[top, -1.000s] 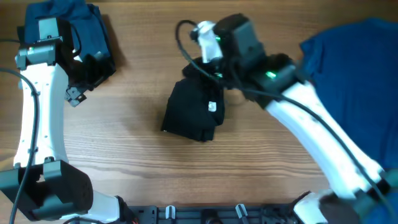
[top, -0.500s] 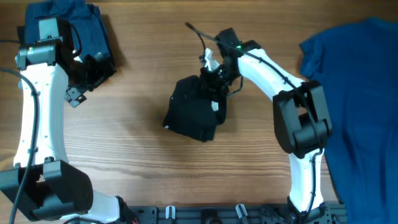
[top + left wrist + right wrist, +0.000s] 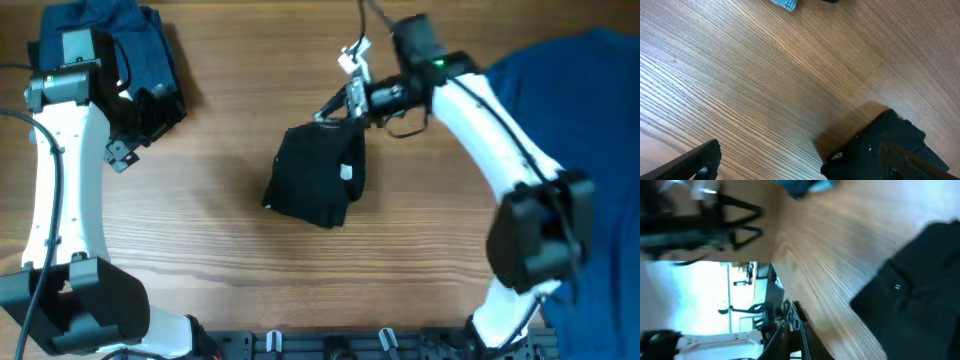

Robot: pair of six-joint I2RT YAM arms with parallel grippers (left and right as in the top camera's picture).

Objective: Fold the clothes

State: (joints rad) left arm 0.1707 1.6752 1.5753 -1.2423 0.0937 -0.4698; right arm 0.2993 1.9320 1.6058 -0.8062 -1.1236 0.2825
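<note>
Black T-shirt (image 3: pixel 310 180): lay folded into a compact bundle near the middle of the tabletop (image 3: pixel 220 250), its small white mark (image 3: pixel 347 172) facing up near the right edge.
Right gripper (image 3: pixel 338 107): reached in from the right, well above the far right corner of the black T-shirt, with its jaws together. The overhead view did not show whether any cloth was pinched between them.
Right wrist view: was blurred, showing dark cloth at the right of the frame and wood grain beside it.
Left gripper (image 3: pixel 135 135): was at the far left of the tabletop, well apart from the black T-shirt. Its jaws stood wide apart with nothing between them, and in its wrist view bare wood showed in the gap.
Dark blue clothes (image 3: pixel 150 50): sat piled in the far left corner, partly under the left arm, just beside the left gripper.
Bright blue T-shirt (image 3: pixel 590 130): lay spread over the right end of the tabletop, partly covered by the right arm.
</note>
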